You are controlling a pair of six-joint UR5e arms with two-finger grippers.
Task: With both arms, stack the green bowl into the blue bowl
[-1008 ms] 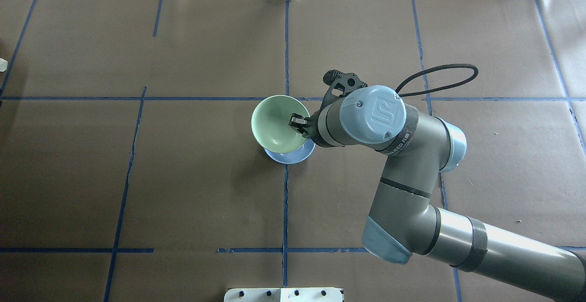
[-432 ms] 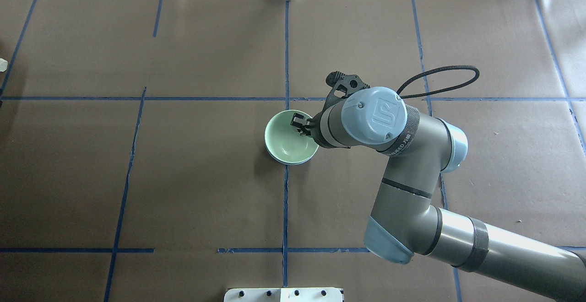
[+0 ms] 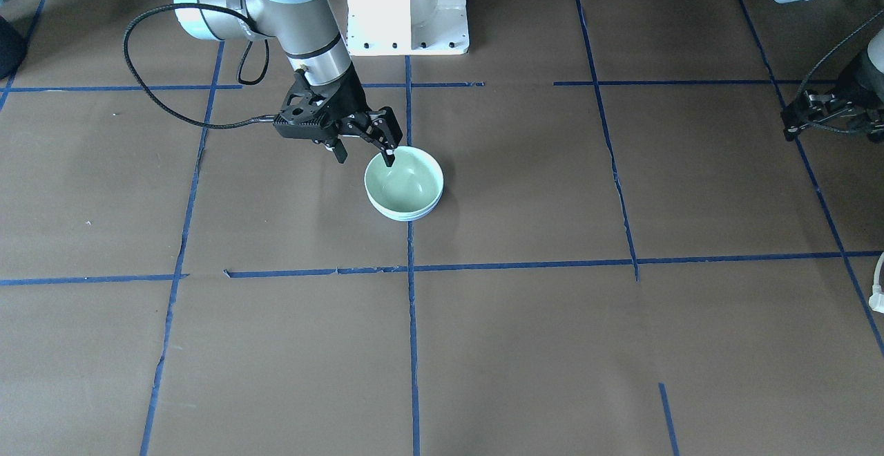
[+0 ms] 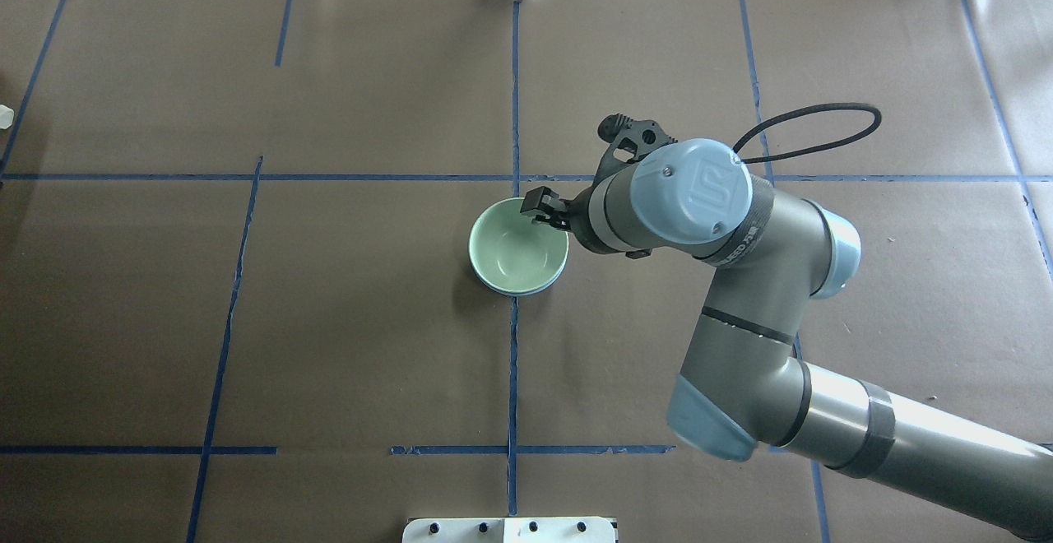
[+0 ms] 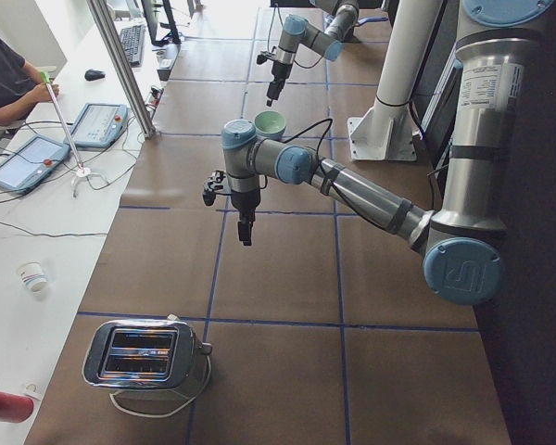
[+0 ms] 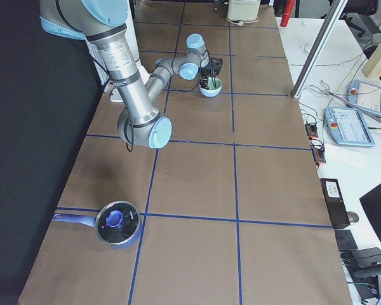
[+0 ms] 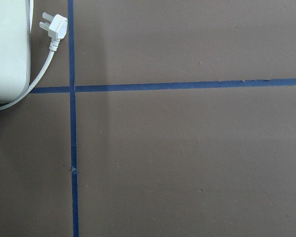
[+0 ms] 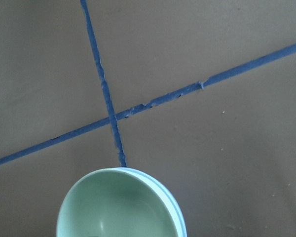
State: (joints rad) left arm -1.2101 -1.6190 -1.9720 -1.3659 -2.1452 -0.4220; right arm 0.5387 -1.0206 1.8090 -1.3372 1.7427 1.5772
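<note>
The green bowl sits upright, nested inside the blue bowl, of which only a thin rim shows beneath it. The stack stands at the table's middle, also in the overhead view and the right wrist view. My right gripper is open and empty. It hangs just above the green bowl's rim on the robot's right side, one fingertip over the rim. My left gripper is far off at the table's left end. It is open.
A chrome toaster stands at the table's left end; its white side and plug show in the left wrist view. A lidded blue pot sits at the right end. The white pedestal base stands behind the bowls.
The green bowl, held tilted above the blue bowl, came down into it and now sits level. My right gripper has let go, opened and drawn back to the rim.
</note>
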